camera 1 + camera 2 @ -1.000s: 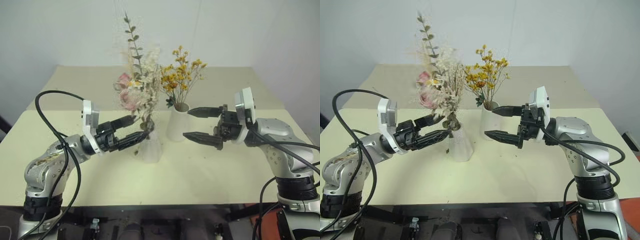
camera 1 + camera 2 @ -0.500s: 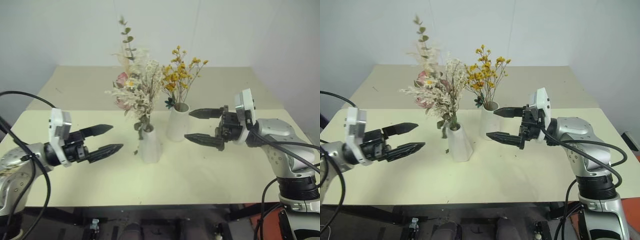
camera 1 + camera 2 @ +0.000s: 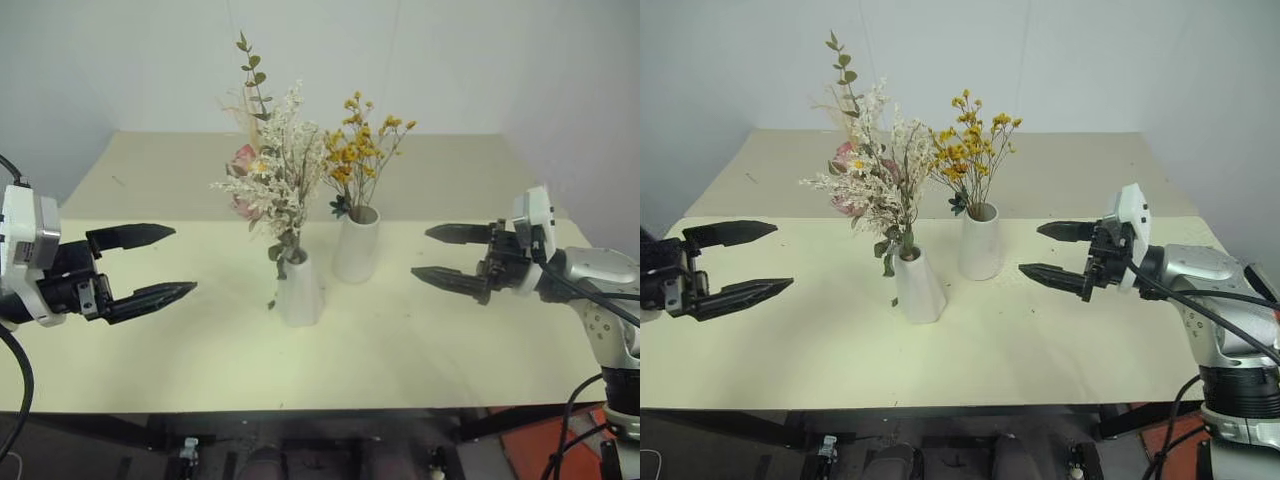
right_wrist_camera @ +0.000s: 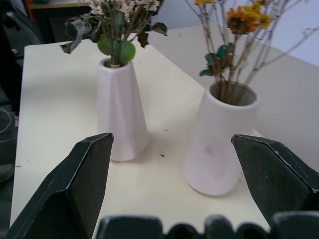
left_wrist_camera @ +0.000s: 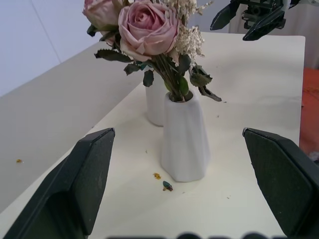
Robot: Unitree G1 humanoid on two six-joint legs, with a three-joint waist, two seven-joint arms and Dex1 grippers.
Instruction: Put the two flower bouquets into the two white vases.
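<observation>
On a pale cream table [image 3: 420,340] set against a plain white wall [image 3: 480,60], two white vases stand side by side near the middle. A second tabletop of a darker grey-beige lies just behind the first, with a seam between them. A few tiny crumbs of dried flower [image 5: 162,182] lie on the surface at the foot of the nearer vase.

The cone vase [image 3: 299,292] has faceted sides and a narrow neck. It holds the fuller bouquet [image 3: 268,180]: cream-white sprigs, pink roses, green leaves, and one tall leafy stem rising above the rest. Just beside it, a little farther back and toward the robot's right, stands the wide-mouthed vase [image 3: 357,245], a smooth tapered cylinder. It holds the yellow bouquet [image 3: 362,150], small yellow-orange dried blooms on thin, spreading stems. The flower heads of the two bunches nearly meet; the vases themselves stand apart.

Count: two vases, two bouquets, one bouquet in each vase, both upright.

The left gripper [image 3: 146,263] hovers above the table, well apart from the cone vase, on the robot's left. Its two black fingers are spread wide with nothing between them. The right gripper [image 3: 448,256] hovers on the opposite side, well clear of the wide-mouthed vase, fingers likewise spread wide and empty. Both point inward toward the flowers.
</observation>
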